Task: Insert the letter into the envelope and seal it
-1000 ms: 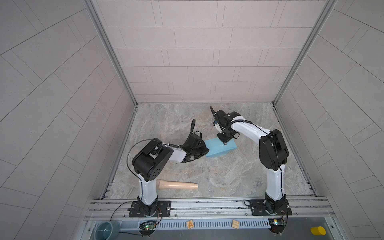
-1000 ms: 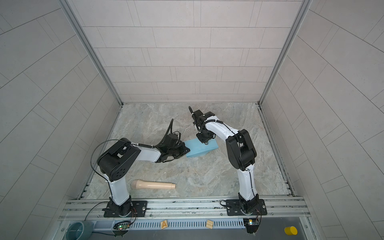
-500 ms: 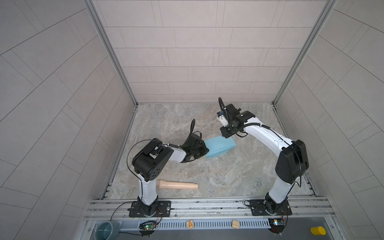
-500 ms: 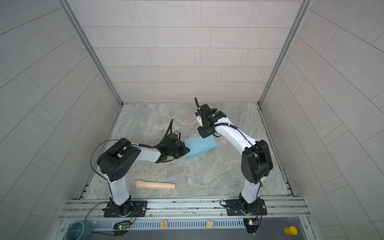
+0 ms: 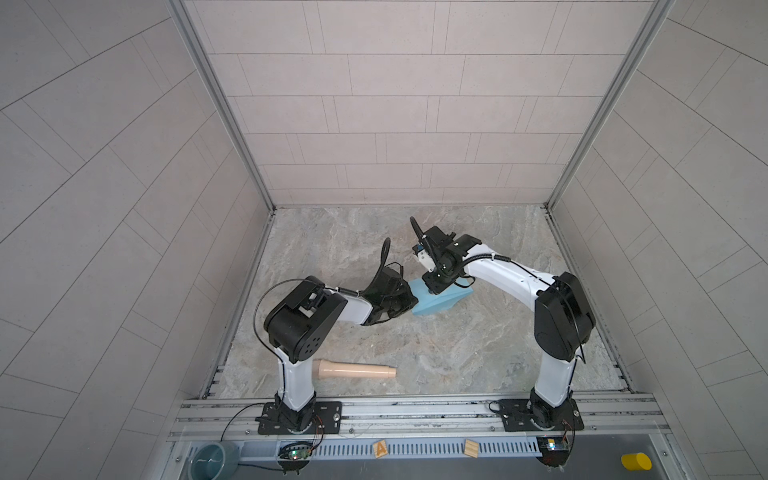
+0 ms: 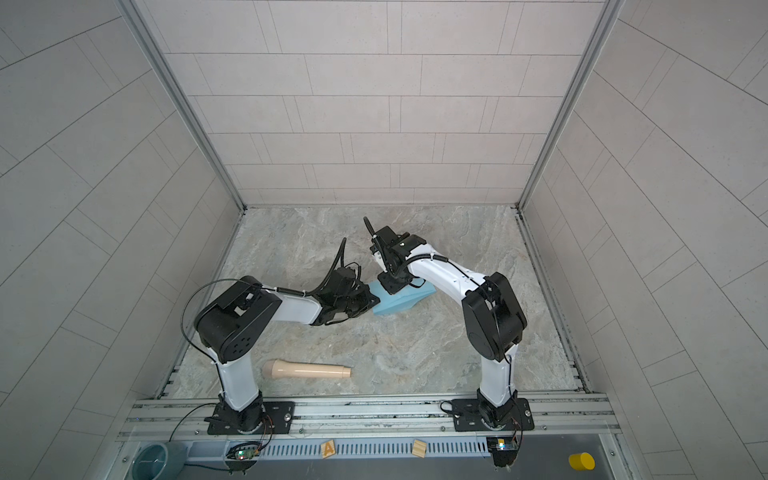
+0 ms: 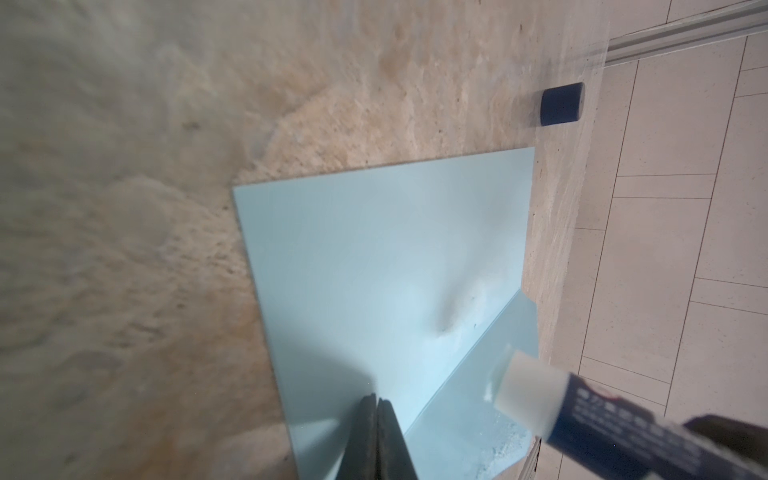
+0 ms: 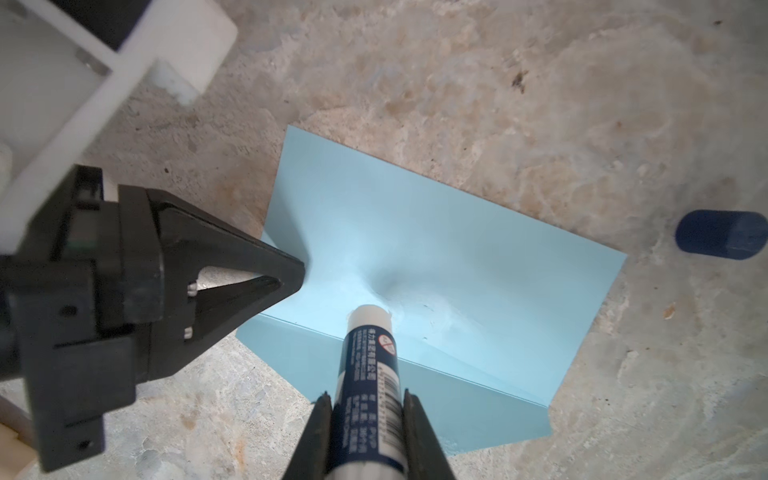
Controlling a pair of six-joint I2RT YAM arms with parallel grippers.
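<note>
The light blue envelope (image 5: 442, 301) (image 6: 401, 301) lies mid-table with its flap (image 8: 415, 399) folded open; white smears show on the flap. My left gripper (image 5: 412, 301) (image 7: 377, 400) is shut, its tips resting on the envelope (image 7: 374, 249) near one end. My right gripper (image 5: 432, 284) (image 8: 365, 395) is shut on a dark blue glue stick (image 8: 368, 357) (image 7: 590, 411). The stick's white tip hovers above the envelope (image 8: 457, 249) near the flap fold, where the paper is dented. In the right wrist view the left gripper (image 8: 301, 270) sits at the envelope's edge. The letter is out of view.
The glue stick's dark blue cap (image 7: 561, 104) (image 8: 721, 235) lies on the stone table just beyond the envelope. A beige tapered rod (image 5: 355, 370) (image 6: 305, 370) lies near the front left. Tiled walls enclose three sides, and a metal rail (image 5: 415, 409) runs along the front.
Half a second ago the right gripper and glue stick had drawn back from the envelope. It has now come back over it, closer to the left gripper. The left arm has stayed still.
</note>
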